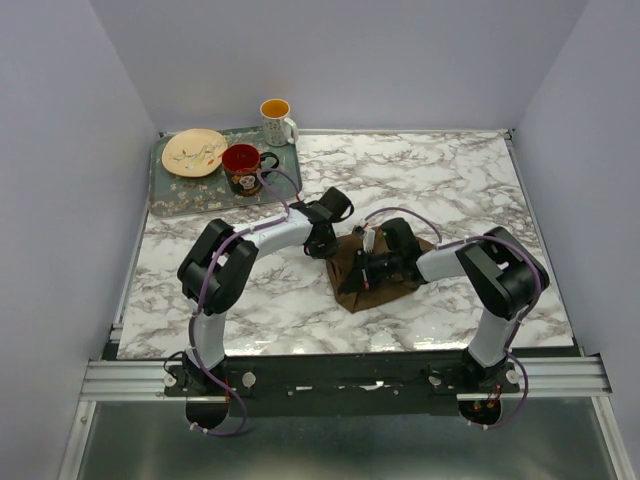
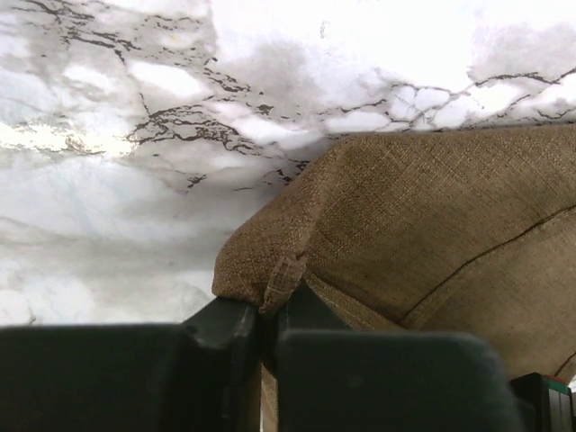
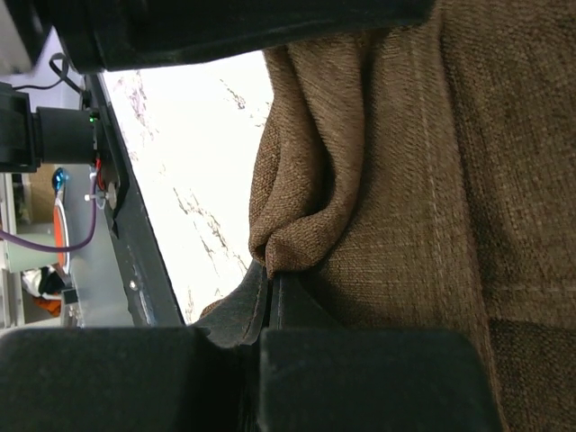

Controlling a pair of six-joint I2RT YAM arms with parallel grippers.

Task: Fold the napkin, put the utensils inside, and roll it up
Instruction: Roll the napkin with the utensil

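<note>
Both arms have the napkin (image 1: pixel 352 292), bunched mid-counter (image 1: pixel 450 190) between them: left end effector (image 2: pixel 268 317) nipped shut on its left corner, right end effector (image 3: pixel 268 301) clamped on a fold nearby, cloth trailing rightward under the right arm.

Up top, the napkin (image 1: pixel 350 287) is half buried. The left gripper (image 1: pixel 321 243) and right gripper (image 1: pixel 367 271) cover its middle and far edge, and their own jaws can't be seen from here. There's a pale speck (image 1: pixel 370 240) by the cloth's far edge, too small to name. On the left wrist, the fingers (image 2: pixel 378 378) are a dark blur cut by the bottom edge, and the cloth runs off right. On the right wrist, the cloth leaves top and right, under a blurred black shape (image 3: pixel 225 27) clipped at the top.
</note>
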